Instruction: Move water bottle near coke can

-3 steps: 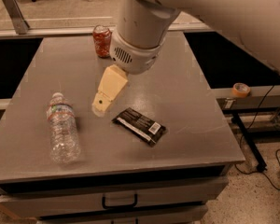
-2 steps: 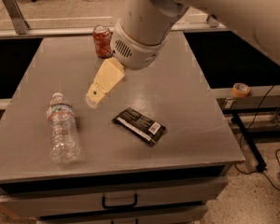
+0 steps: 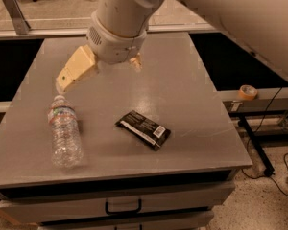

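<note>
The water bottle (image 3: 65,132) is clear ribbed plastic with a pale label band. It lies on its side at the front left of the grey table (image 3: 192,104), cap end pointing away from me. My gripper (image 3: 100,77) hangs over the left middle of the table, open and empty. Its tan left finger (image 3: 73,74) ends just above and behind the bottle's cap end, and the other finger (image 3: 136,62) shows to the right of the wrist. The coke can is hidden behind my arm.
A flat black snack wrapper (image 3: 144,129) lies in the front middle of the table, right of the bottle. A roll of tape (image 3: 248,91) sits on a ledge past the table's right edge. A drawer with a handle (image 3: 123,207) is below the front edge.
My gripper has moved left toward the bottle's cap end. My arm now covers the coke can, which showed at the back of the table before. The bottle and wrapper have not moved.
</note>
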Controlling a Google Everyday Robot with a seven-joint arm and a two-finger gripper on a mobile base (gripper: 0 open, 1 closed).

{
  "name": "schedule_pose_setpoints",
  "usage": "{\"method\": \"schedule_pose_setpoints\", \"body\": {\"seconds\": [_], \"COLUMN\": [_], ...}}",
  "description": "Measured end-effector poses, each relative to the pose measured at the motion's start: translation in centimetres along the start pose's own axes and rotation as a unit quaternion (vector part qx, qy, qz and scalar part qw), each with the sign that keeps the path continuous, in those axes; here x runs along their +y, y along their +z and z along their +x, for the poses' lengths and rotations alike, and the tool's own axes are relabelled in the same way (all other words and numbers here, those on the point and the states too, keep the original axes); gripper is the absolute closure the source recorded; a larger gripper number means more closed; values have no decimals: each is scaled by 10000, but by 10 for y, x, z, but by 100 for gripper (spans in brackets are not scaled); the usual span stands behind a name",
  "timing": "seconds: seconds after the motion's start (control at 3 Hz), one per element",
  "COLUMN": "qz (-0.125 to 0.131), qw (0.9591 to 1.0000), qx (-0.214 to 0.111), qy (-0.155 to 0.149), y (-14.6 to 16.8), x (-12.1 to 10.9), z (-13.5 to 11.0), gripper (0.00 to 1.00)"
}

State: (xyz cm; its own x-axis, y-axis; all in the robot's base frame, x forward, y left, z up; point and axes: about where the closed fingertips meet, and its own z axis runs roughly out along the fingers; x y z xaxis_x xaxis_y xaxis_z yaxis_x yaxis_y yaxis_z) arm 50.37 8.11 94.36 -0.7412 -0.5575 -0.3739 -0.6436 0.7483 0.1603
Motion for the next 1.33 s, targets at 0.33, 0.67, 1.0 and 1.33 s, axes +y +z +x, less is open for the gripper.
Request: {"method": "schedule_pose_setpoints", "body": {"seconds": [0.33, 0.67, 1.0, 1.33], "qz": [-221, -194, 27, 309], "qw": [9965, 9900, 9847, 9789], "qx": [43, 242, 540, 712], "qy": [801, 1376, 1655, 1888], "y": [22, 38, 56, 78], "x": [18, 36, 57, 66], "z": [-11, -17, -17, -17], "gripper": [0, 0, 0, 0]}}
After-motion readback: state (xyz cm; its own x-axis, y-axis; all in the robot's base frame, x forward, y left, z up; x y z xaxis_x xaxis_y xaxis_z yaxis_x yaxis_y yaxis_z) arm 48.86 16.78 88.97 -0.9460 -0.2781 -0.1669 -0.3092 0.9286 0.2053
